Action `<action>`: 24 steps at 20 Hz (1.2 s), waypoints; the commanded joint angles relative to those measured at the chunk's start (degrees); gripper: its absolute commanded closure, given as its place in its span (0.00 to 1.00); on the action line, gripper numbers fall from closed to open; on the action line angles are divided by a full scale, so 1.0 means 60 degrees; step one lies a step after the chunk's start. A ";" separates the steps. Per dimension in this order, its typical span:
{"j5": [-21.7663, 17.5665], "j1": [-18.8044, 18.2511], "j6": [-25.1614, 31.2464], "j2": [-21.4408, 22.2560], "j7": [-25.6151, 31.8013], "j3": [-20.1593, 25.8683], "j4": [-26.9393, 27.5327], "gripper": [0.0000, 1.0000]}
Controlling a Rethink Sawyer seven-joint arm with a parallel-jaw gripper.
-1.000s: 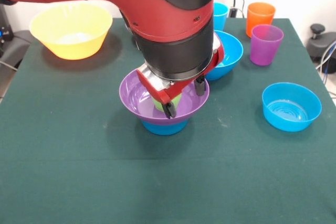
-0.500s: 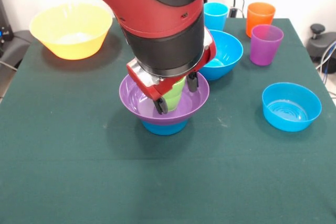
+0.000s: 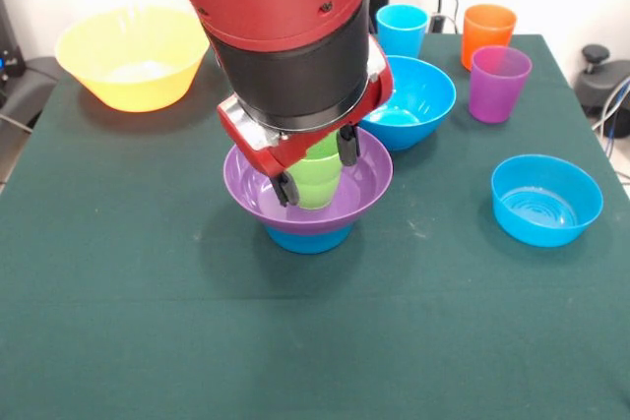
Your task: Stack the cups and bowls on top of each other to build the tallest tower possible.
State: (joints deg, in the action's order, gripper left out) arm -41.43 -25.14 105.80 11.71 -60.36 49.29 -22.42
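Observation:
The tower stands mid-table: a small blue bowl with a wide purple bowl on it. A lime green cup stands inside the purple bowl. My gripper hangs just above the bowl, open, with one finger on each side of the green cup. A large blue bowl sits behind the tower. A second small blue bowl is at the right. The yellow bowl is at the far left. The light blue cup, orange cup and purple cup stand at the far right. The second purple bowl is out of view.
The red and black arm comes down from the top and hides the table behind the tower. The green tablecloth runs to the table edges. Cables and dark gear lie beyond the right edge.
My gripper has risen and drifted left, away from the purple bowl's floor. The green cup has stayed in the bowl and shows more fully between the fingers.

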 commanded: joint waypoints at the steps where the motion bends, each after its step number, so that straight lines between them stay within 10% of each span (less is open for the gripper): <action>1: -0.0919 0.0078 0.0959 0.0390 0.3927 0.0284 -0.0116 0.00; 12: -0.1490 -0.0074 0.2031 0.0665 0.4857 0.0539 0.0219 0.00; 24: -0.3506 -0.0174 0.3180 0.1070 0.7050 0.0738 0.0510 0.00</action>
State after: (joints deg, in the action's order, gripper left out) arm -52.20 -25.61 117.95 16.96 -42.80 50.79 -20.83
